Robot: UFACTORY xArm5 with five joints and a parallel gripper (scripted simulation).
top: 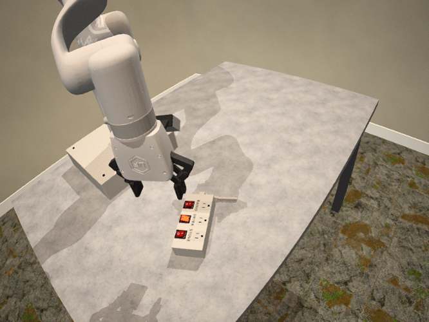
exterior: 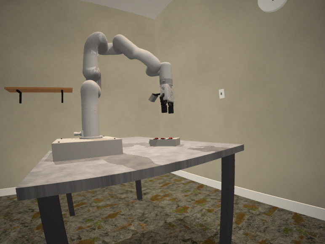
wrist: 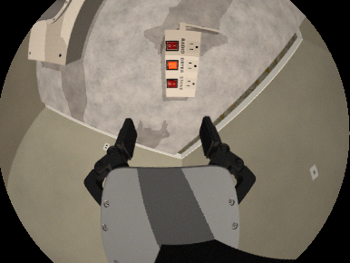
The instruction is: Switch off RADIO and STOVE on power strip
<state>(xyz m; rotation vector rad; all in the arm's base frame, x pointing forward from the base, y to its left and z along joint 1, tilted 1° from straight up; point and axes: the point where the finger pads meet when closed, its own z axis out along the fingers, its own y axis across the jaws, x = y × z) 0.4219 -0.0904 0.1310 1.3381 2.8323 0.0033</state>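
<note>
A cream power strip (top: 194,228) lies flat on the grey table, right way up, with three red rocker switches in a row. The far switch (top: 189,204) and the near switch (top: 180,234) look dark red. The middle switch (top: 184,218) glows bright orange. The labels are readable in the wrist view. The strip also shows in the wrist view (wrist: 181,66) and in the exterior view (exterior: 164,141). My gripper (top: 158,190) (exterior: 167,108) is open and empty. It hangs well above the table, over the strip's middle and near part. In the wrist view the spread fingers frame the table edge below the strip.
The arm's cream base block (top: 97,165) stands at the table's back left. A short cord stub (top: 225,198) sticks out of the strip's far end. The table edge (top: 261,278) runs well clear of the strip. A wall shelf (exterior: 38,89) hangs at the left.
</note>
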